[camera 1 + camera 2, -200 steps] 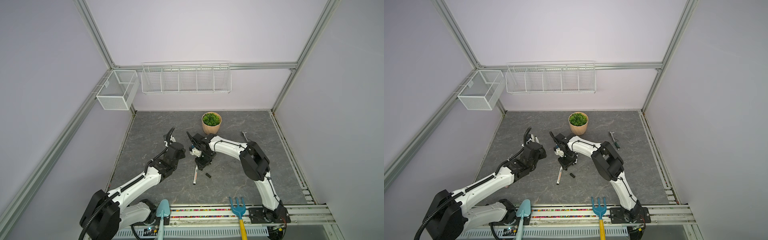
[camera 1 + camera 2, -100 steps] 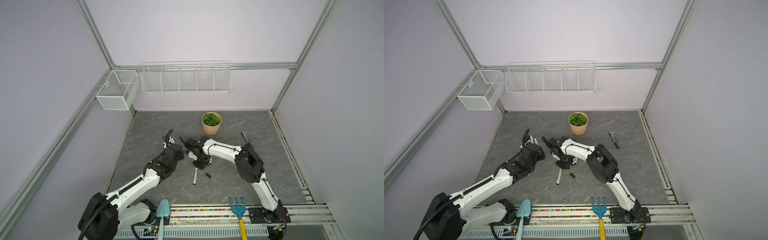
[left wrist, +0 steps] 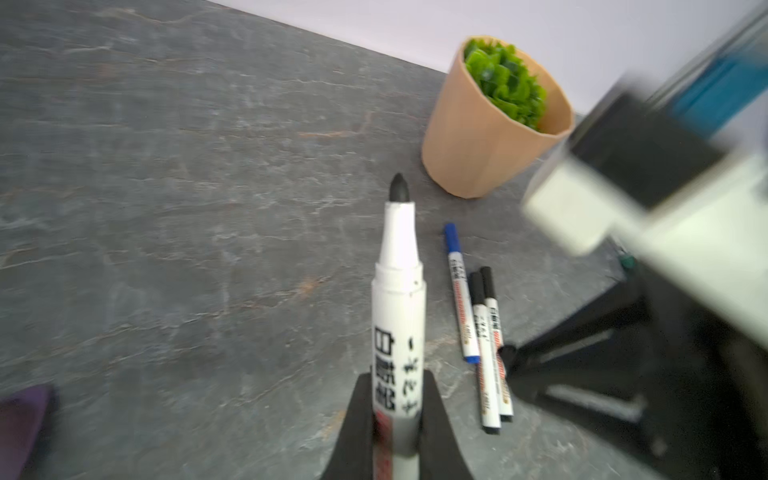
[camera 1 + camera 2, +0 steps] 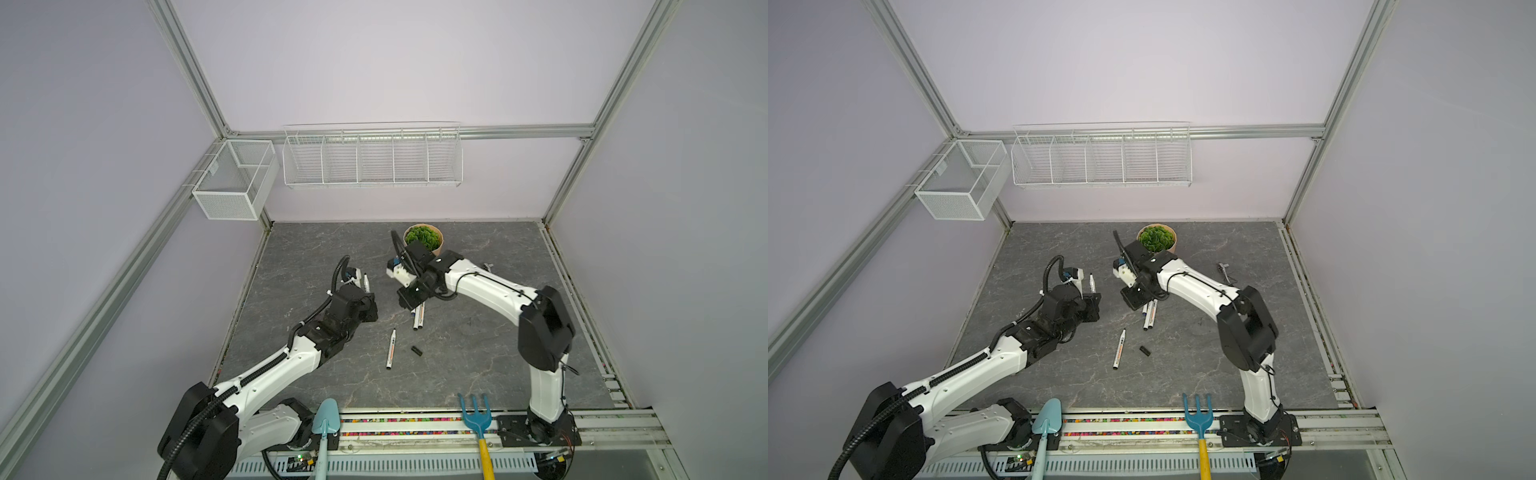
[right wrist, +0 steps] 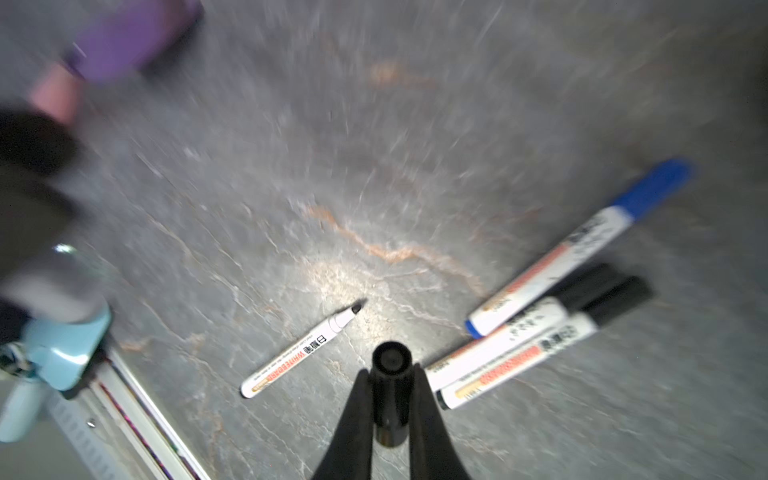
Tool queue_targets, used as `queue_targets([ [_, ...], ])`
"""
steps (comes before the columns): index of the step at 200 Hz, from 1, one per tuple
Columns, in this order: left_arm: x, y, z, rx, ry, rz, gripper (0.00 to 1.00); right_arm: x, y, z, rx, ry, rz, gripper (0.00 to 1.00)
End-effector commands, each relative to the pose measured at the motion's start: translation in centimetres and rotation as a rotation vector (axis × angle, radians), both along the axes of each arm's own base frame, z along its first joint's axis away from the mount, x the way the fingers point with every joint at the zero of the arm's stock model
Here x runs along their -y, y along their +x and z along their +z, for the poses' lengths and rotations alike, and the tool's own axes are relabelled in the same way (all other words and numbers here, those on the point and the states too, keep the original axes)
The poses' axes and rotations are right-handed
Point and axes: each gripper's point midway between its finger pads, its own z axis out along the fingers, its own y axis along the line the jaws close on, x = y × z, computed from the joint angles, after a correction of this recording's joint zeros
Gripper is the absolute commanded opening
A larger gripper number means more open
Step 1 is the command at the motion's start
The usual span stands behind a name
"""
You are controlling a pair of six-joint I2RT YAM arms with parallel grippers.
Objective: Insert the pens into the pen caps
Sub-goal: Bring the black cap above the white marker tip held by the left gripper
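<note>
Right fingers [image 5: 355, 419] newly clamped on black cap [image 5: 390, 365] — apparently mid-length — left fingers [image 3: 357, 419] grip pen [image 3: 399, 307], tail hidden.

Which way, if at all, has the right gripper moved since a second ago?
Yes. In a top view the right gripper is nearer the plant pot and farther from the loose cap.
</note>
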Motion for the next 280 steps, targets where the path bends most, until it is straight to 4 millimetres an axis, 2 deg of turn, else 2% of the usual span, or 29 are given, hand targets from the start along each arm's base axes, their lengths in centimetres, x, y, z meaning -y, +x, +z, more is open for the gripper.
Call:
queue_targets([
  [1, 4.4, -1.2, 2.2, 0.052, -0.132, -0.239, 0.0, -0.2, 1.4, 6.1, 0.039, 0.265, -0.048, 0.11],
  [25, 6.6, -2.2, 3.1, 0.076, -0.185, -0.351, 0.0, 0.1, 2.0, 9.2, 0.023, 0.457, -0.066, 0.12],
  [70, 8.4, -2.8, 3.7, 0.09, -0.191, -0.438, 0.0, -1.0, 1.1, 11.3, -0.012, 0.604, -0.007, 0.13],
  [201, 8.4, -3.0, 4.0, 0.102, -0.193, -0.443, 0.0, -1.2, 1.3, 8.2, -0.066, 0.553, -0.027, 0.13],
  [280, 8.1, -2.7, 3.9, 0.106, -0.19, -0.42, 0.0, -0.9, 0.1, 8.1, -0.076, 0.538, -0.009, 0.13],
])
